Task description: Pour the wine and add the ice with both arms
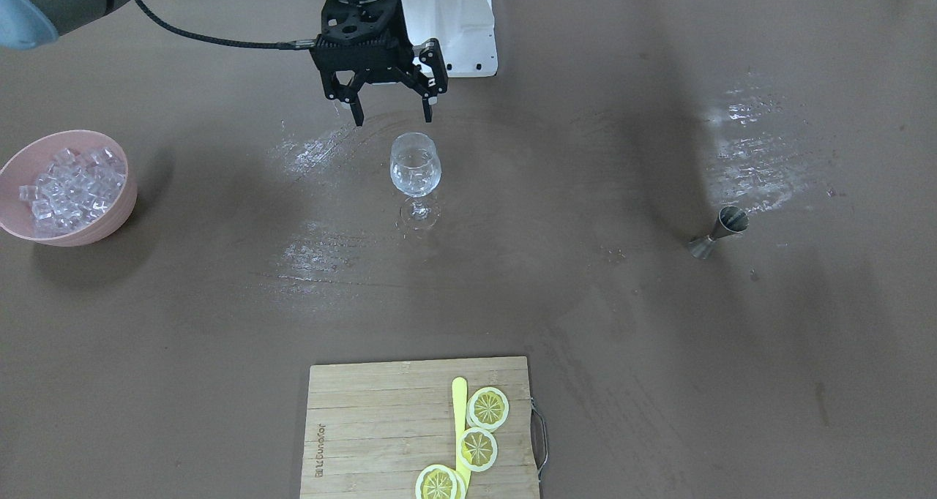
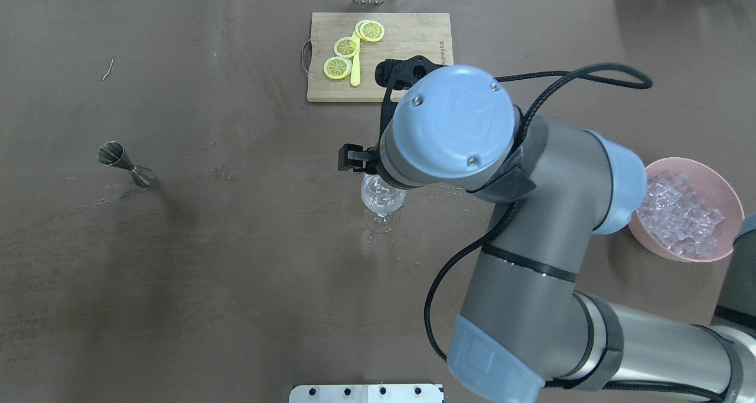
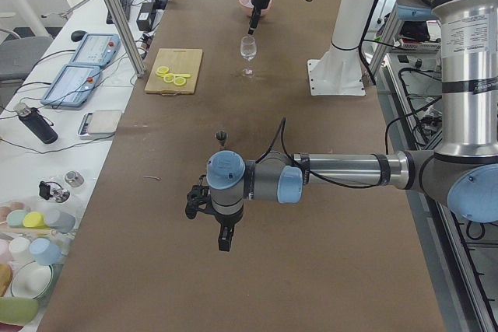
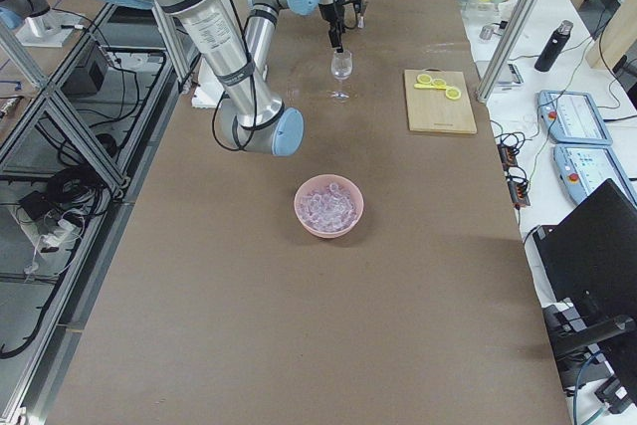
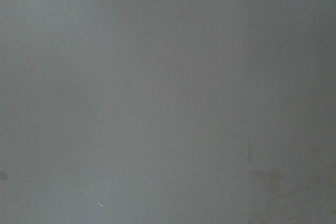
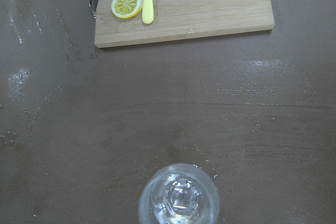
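A clear wine glass (image 1: 415, 170) stands upright mid-table; it also shows in the overhead view (image 2: 383, 197). In the right wrist view (image 6: 179, 198) it holds a clear ice cube (image 6: 181, 199); any liquid in it is too faint to tell. My right gripper (image 1: 393, 115) hangs just above the glass rim, open and empty. A pink bowl (image 1: 121, 210) full of ice cubes (image 1: 69, 184) sits on my right side (image 2: 638, 231). My left gripper (image 3: 222, 235) shows only in the exterior left view, low over bare table; I cannot tell if it is open.
A steel jigger (image 1: 721, 230) stands upright on my left side (image 2: 124, 163). A wooden cutting board (image 1: 366, 418) with lemon slices (image 1: 487, 407) and a yellow knife (image 1: 460, 411) lies at the far edge. Wet streaks mark the brown table around the glass.
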You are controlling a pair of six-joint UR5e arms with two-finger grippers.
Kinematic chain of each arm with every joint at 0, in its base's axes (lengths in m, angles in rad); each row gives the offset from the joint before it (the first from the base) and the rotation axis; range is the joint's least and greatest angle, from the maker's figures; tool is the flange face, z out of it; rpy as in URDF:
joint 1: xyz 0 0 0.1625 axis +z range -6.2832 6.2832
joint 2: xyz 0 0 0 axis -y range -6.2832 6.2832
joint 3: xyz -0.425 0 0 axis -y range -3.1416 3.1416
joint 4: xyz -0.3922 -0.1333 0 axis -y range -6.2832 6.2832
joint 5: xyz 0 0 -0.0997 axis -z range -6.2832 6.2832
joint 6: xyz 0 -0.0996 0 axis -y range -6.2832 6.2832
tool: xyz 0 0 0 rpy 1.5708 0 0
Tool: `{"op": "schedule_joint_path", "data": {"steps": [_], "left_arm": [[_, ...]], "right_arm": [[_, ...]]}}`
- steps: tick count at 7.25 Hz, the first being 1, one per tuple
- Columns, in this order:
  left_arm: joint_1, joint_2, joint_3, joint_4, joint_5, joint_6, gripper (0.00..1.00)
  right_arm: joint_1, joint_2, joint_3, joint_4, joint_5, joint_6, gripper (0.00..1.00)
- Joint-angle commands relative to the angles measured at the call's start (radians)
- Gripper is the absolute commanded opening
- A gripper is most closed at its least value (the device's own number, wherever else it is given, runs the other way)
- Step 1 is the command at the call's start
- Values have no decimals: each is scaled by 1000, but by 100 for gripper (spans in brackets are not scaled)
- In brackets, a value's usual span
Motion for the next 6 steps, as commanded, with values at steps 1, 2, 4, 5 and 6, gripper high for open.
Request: {"op": "schedule_joint_path", "data": {"steps": [1,2,4,5,6], "left_arm": [[0,2,-4,3,-2,0,98],[1,2,-4,14,-27,-3,98],[0,20,-11,11,-101,-11,98],[0,34,-26,11,-101,-11,98],[0,36,-31,12,-101,-11,98]], "right_arm": [[143,-94,5,2,106,-163,100],[227,-146,5,2,188,-277,100],[382,-277,5,5,304,-504,100],[430,-340,5,8,306,-601,100],[476,-422,5,11,307,-740,100]]}}
